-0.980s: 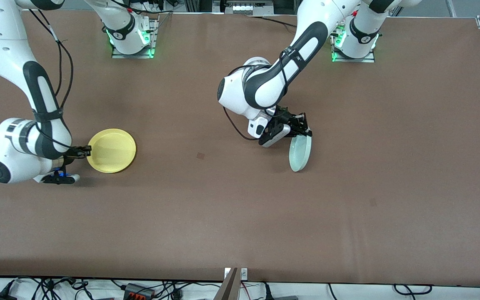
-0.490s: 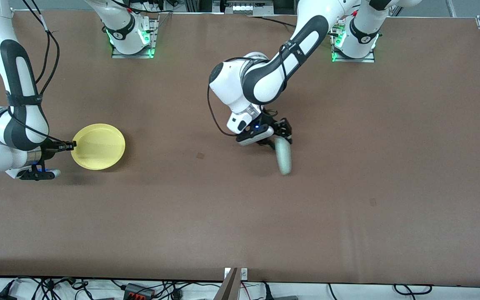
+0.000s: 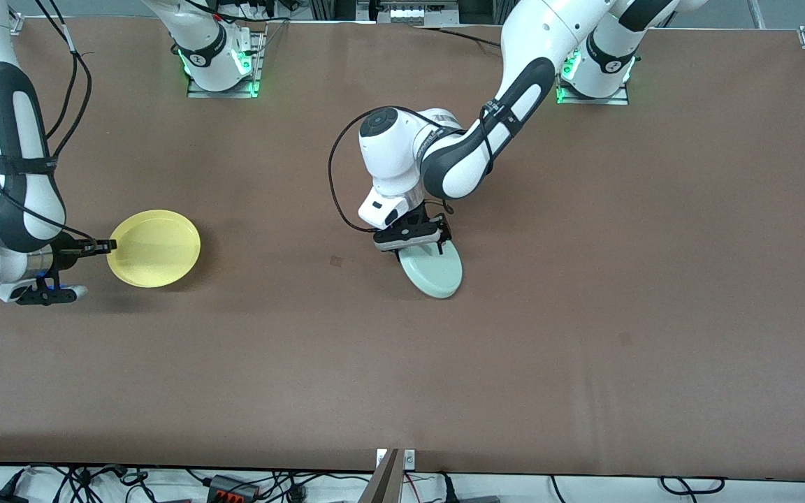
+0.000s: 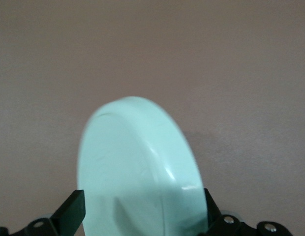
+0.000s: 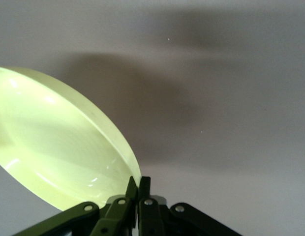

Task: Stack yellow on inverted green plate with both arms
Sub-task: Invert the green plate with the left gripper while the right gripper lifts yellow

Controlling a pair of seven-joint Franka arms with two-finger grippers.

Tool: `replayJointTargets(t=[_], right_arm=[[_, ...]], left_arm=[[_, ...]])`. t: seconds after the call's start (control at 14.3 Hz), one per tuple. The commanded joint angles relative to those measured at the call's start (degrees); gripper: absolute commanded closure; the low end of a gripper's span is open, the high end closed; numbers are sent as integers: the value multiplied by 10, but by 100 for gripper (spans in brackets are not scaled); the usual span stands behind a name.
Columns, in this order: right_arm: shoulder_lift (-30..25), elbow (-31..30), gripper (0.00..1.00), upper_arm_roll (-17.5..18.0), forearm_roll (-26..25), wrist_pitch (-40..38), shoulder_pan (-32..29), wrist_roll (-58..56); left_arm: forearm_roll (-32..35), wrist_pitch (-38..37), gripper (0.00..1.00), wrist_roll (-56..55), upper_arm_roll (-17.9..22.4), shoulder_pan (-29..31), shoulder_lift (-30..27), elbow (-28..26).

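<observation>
Green plate point(image 3: 432, 272), upright on edge a second ago, is now tipping over mid-table; the left claw point(image 3: 422, 241), fingers spread (wide apart in its wrist view), straddles its rim. Nearer the right arm's end, the right claw point(image 3: 104, 245) stays pinched on the yellow plate point(image 3: 154, 249), carried slightly outward since.

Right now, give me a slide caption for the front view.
Left gripper open over the tipping green plate; right gripper holds the yellow plate by its rim.

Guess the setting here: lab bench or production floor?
Most likely a robotics lab bench: two arms bolted along one edge of a brown-covered table, loose cables and power strips along the edge nearest the camera, and only toy-like props, a yellow plate and green plate.
</observation>
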Motion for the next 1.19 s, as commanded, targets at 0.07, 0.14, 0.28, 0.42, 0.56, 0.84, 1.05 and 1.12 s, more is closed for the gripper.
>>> replayJointTargets(t=[0.07,0.14,0.28,0.42,0.56,0.84,1.05,1.12], right_arm=[[-7,5,100,5,4,-31,-6,-18],[-6,5,100,4,4,-30,-7,-21],[-9,6,100,4,4,-31,-4,-20],[-17,7,100,9,4,-31,1,-22],[-34,9,100,31,3,-31,9,-25],[-50,7,100,44,11,-42,62,-8],[-37,6,100,44,84,-41,92,17],[-35,6,100,43,97,-33,104,33]], left_arm=[[-14,69,0,-4,-6,25,0,-20],[-14,70,0,-4,-6,30,2,-21],[-14,92,0,-4,-6,44,6,-23],[-14,95,0,3,-8,61,-4,-26],[-16,90,0,9,-17,84,-27,-35],[-16,18,0,90,-166,258,-64,-68],[-15,-90,0,159,-296,398,-64,-65],[-15,-137,0,190,-334,435,-64,-62]])
